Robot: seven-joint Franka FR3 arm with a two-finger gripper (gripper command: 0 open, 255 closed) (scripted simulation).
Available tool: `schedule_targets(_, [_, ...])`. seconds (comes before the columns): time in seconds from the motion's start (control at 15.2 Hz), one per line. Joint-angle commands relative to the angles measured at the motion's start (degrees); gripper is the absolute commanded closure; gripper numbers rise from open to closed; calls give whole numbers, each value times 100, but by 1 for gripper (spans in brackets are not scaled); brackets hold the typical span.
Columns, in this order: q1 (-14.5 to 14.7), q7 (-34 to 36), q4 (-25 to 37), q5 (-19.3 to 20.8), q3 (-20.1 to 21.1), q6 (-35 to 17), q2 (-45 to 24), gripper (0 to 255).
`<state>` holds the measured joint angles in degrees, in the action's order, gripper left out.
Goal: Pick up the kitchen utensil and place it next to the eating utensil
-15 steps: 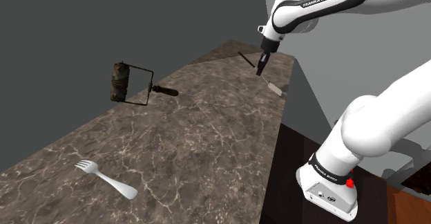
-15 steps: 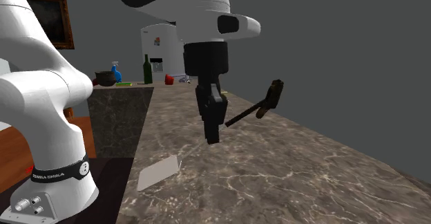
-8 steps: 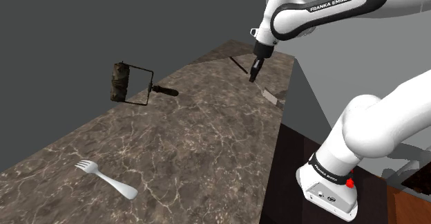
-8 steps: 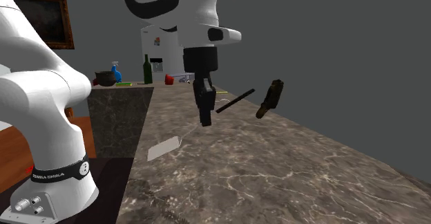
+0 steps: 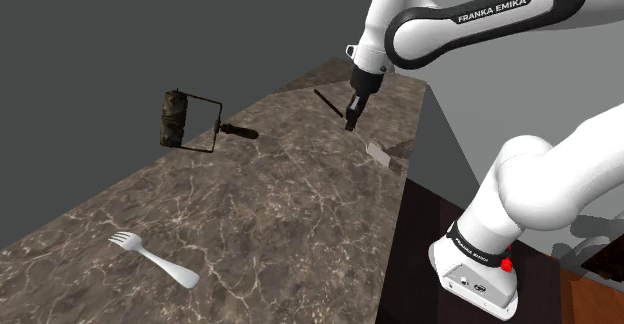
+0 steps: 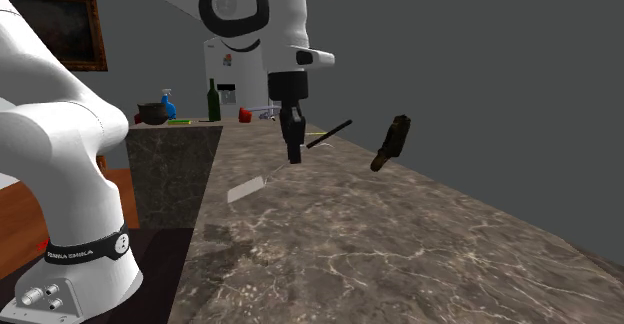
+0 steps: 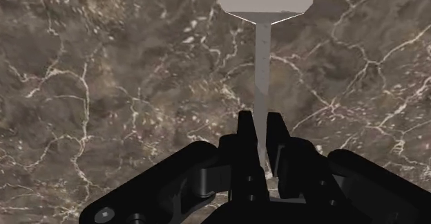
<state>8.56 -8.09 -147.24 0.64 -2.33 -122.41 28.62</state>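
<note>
- Spatula (image 7: 262, 57) in the grip of the black tool (image 7: 261, 122): we see both fingers (image 7: 244, 127) drawn in narrow on the thin grey shank. The pale flat blade points away from the hand, over the veined brown counter (image 7: 103, 84).
- Upper middle of the shoulder frame: the tool hangs from the white arm with the spatula slanted through it. Its dark handle points up and left, and its blade points down and right, near the counter's right edge.
- Lower left of the same frame: the pale fork (image 5: 150, 257) lies flat on the counter, well apart from the spatula. A dark roller (image 5: 177, 119) on a wire frame stands at the frame's left.
- We judge the spatula light and stiff, but smooth and slim where it is held, so it could pivot between the fingers. A hold nearer the handle would likely carry it steadier.
- We reckon the carry across to the fork is not yet made.
</note>
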Motion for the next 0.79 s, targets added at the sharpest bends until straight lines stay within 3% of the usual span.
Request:
schedule_targets(0.0, [145,313,-37,-109,240,-8,28,255])
schedule_targets(0.73, [833,1940,453,-564,1503,-74,-494,255])
